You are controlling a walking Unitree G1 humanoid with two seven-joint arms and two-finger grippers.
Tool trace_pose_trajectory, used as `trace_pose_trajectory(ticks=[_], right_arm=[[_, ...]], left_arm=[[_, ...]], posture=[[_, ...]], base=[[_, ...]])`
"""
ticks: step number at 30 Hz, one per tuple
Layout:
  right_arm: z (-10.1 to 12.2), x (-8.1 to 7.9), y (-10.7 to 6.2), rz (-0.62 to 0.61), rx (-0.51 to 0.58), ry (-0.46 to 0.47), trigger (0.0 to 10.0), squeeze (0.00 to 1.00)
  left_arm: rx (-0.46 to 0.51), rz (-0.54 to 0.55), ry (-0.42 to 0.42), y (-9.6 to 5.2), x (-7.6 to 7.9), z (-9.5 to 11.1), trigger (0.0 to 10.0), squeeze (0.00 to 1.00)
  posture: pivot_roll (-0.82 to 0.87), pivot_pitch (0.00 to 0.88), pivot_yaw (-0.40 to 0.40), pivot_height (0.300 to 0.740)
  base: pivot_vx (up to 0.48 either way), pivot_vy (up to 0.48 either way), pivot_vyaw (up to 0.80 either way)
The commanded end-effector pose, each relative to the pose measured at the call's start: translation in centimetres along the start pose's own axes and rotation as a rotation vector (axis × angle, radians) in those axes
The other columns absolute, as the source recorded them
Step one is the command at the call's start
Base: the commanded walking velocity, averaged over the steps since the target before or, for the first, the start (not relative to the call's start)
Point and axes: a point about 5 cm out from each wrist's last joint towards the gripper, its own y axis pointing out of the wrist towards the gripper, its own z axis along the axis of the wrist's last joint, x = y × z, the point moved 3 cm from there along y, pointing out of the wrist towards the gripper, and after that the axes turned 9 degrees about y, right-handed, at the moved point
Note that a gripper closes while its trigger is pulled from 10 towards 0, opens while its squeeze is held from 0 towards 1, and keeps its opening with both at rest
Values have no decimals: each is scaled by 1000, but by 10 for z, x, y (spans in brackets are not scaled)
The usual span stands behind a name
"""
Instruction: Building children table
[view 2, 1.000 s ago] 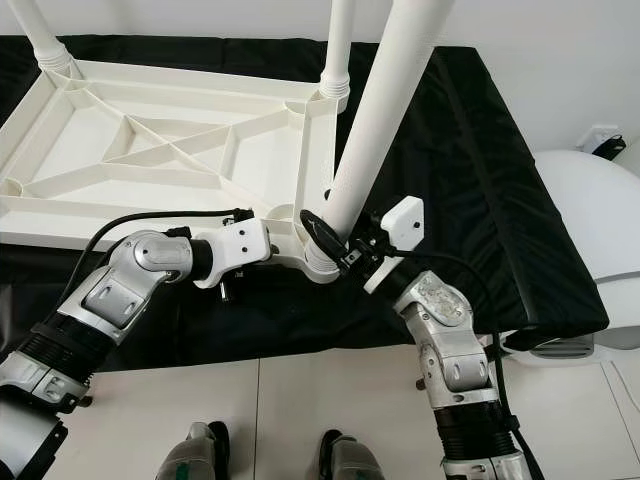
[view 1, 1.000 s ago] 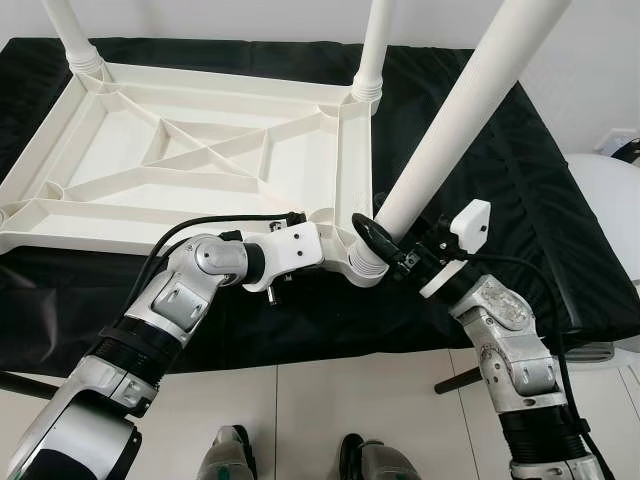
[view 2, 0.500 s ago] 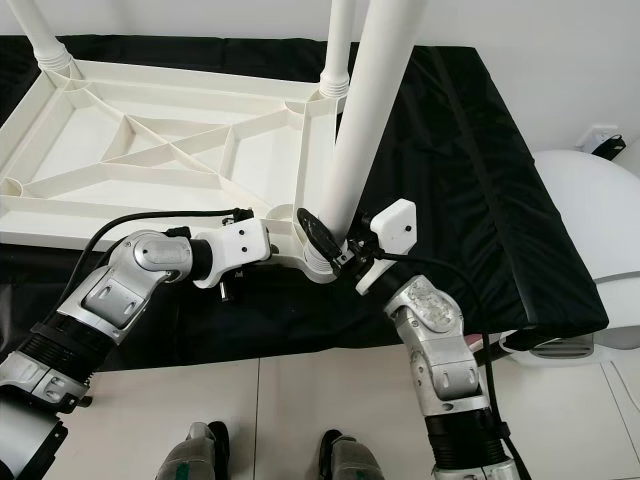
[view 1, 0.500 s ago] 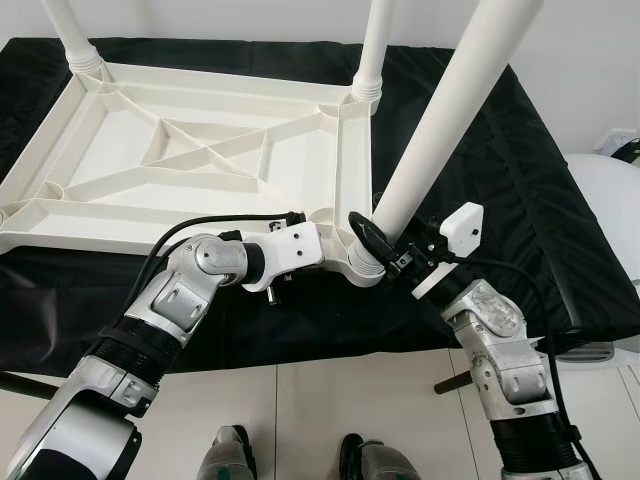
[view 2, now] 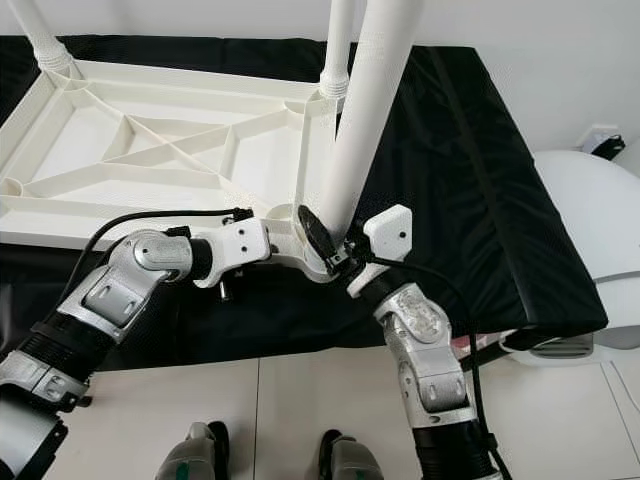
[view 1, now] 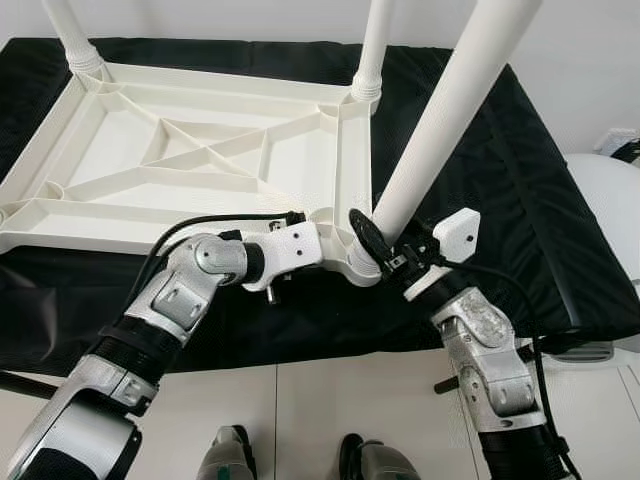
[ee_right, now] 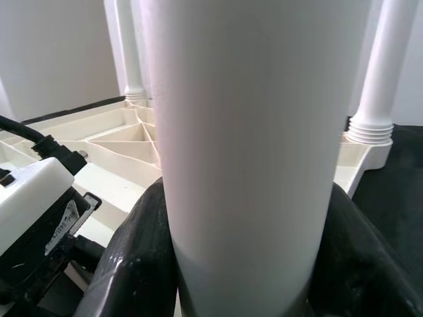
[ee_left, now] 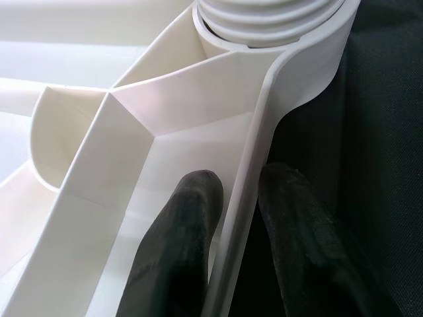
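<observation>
White upturned tabletop (view 1: 200, 150) lies on black cloth (view 1: 500, 190), left gripper (ee_left: 231, 218) pinching its rim, right gripper (view 1: 378, 250) clasping the near-corner leg (view 1: 440, 110), whose top is cut off

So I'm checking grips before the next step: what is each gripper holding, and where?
Right gripper clasps the white table leg near its base, just above the corner socket. Left gripper pinches the upturned tabletop's rim beside that socket.

Black cloth (view 1: 500, 160), tiled floor (view 1: 300, 410)
</observation>
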Motion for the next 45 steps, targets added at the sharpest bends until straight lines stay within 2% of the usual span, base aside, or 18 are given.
trace_pose_trajectory(ticks=[1, 12, 19, 29, 30, 45], right_arm=[[-19, 1, -7, -38, -84, 19, 10000, 0], [-19, -5, -7, -81, -72, 17, 10000, 0], [-17, -5, -8, -152, -59, 7, 10000, 0], [-17, 1, -11, -249, -54, -20, 10000, 0], [-17, 4, -13, -299, -53, -35, 10000, 0], [-18, 8, -17, -400, -60, -36, 10000, 0]], left_arm=[[-71, -4, -17, -2, 4, -16, 10000, 0], [-72, -2, -16, -2, 3, -16, 10000, 0], [-71, -4, -16, -1, 3, -16, 10000, 0], [-70, -5, -13, -2, 2, -15, 10000, 0], [-72, -6, -13, -2, 2, -16, 10000, 0], [-72, -8, -11, -3, 3, -16, 10000, 0]], posture=[[92, 226, -32, 740], [93, 228, -32, 740], [92, 231, -31, 740], [92, 232, -29, 740], [96, 235, -27, 740], [96, 232, -27, 740]], base=[[0, 0, 0], [0, 0, 0], [0, 0, 0], [0, 0, 0], [0, 0, 0], [0, 0, 0]])
